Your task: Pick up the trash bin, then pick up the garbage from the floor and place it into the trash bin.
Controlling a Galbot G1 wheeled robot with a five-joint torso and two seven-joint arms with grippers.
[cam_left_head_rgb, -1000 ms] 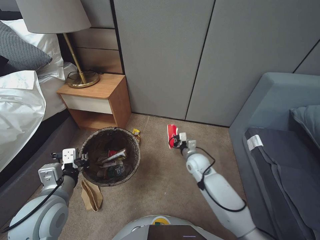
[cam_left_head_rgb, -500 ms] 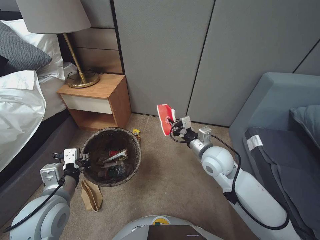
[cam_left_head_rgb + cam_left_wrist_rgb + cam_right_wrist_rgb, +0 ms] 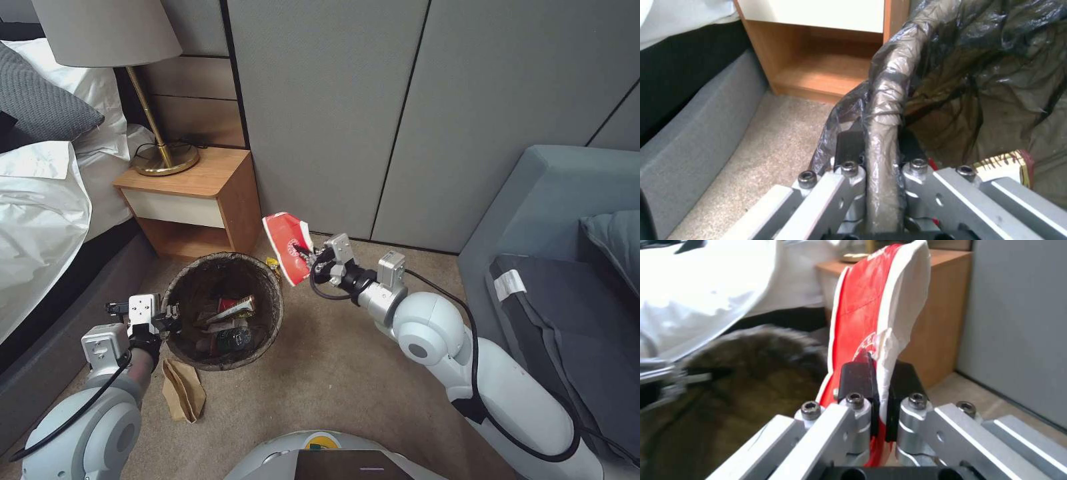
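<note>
The trash bin (image 3: 223,310) is held up off the carpet in the head view, beside the nightstand (image 3: 193,203), with its dark liner folded over the rim and several pieces of litter lying inside. The left gripper (image 3: 170,319) is clamping that rim on the robot's left side. The right gripper (image 3: 308,257) is pinching a red-and-white wrapper (image 3: 287,245) in the air, just beyond the bin's far right edge. To do this step well, the wrapper should be carried over the middle of the opening before the pads let go, since a light sheet is likely to drift or catch on the rim. A brown paper piece (image 3: 181,390) and a yellow packet (image 3: 273,263) are lying on the floor near the bin.

In the left wrist view, the left gripper (image 3: 880,151) is gripping the wrinkled, glossy liner band, 1 pad on each side of the wall.

In the right wrist view, the right gripper (image 3: 878,381) is squeezing the wrapper (image 3: 878,306) near its lower end; the sheet is standing upright, red on one face, white on the other, and creased.
</note>
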